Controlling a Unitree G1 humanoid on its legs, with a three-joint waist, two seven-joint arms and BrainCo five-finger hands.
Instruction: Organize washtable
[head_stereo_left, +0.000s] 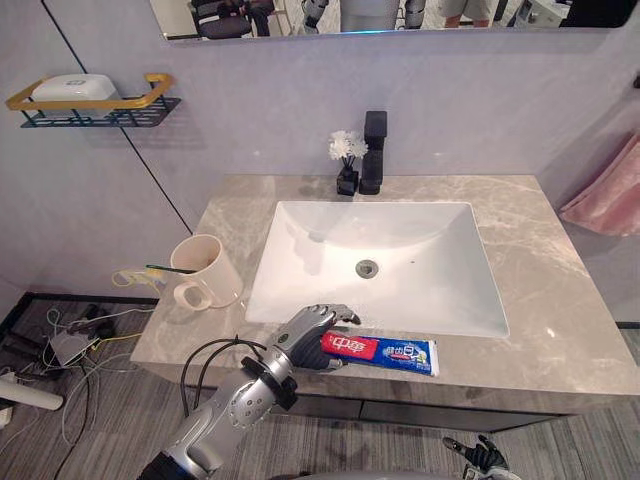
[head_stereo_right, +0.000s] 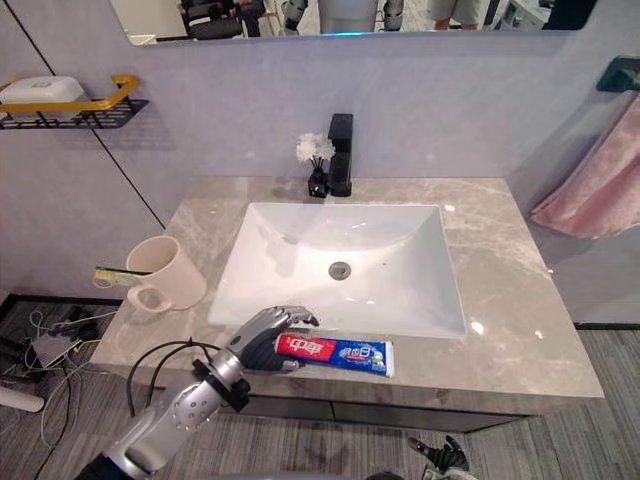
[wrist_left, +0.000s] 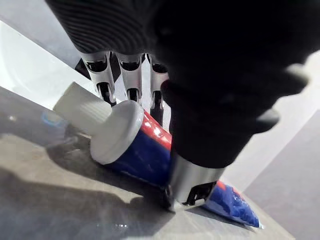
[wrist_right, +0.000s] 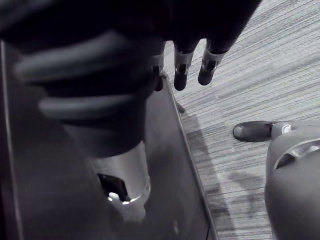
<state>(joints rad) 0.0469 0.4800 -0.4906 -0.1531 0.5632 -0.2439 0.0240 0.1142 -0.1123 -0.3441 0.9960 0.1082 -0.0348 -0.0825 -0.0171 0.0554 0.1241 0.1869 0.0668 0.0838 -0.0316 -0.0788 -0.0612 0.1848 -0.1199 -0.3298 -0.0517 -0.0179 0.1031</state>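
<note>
A red and blue toothpaste tube (head_stereo_left: 385, 351) lies on the front strip of the marble counter (head_stereo_left: 545, 300), just ahead of the white sink (head_stereo_left: 400, 240). My left hand (head_stereo_left: 310, 331) covers its white cap end. In the left wrist view the fingers (wrist_left: 129, 75) curl over the tube (wrist_left: 145, 150) and the thumb (wrist_left: 192, 185) presses its near side. A cream mug (head_stereo_left: 205, 270) with a toothbrush (head_stereo_left: 170, 269) in it stands on the counter's left part. Below the counter's front, my right hand (head_stereo_left: 482, 455) hangs with relaxed fingers (wrist_right: 182, 67).
A black faucet (head_stereo_left: 373, 150) and a small vase of white flowers (head_stereo_left: 347, 160) stand behind the sink. A wall shelf (head_stereo_left: 95, 108) at upper left holds a white soap. A pink towel (head_stereo_left: 610, 190) hangs at the right. Cables lie on the floor at the left.
</note>
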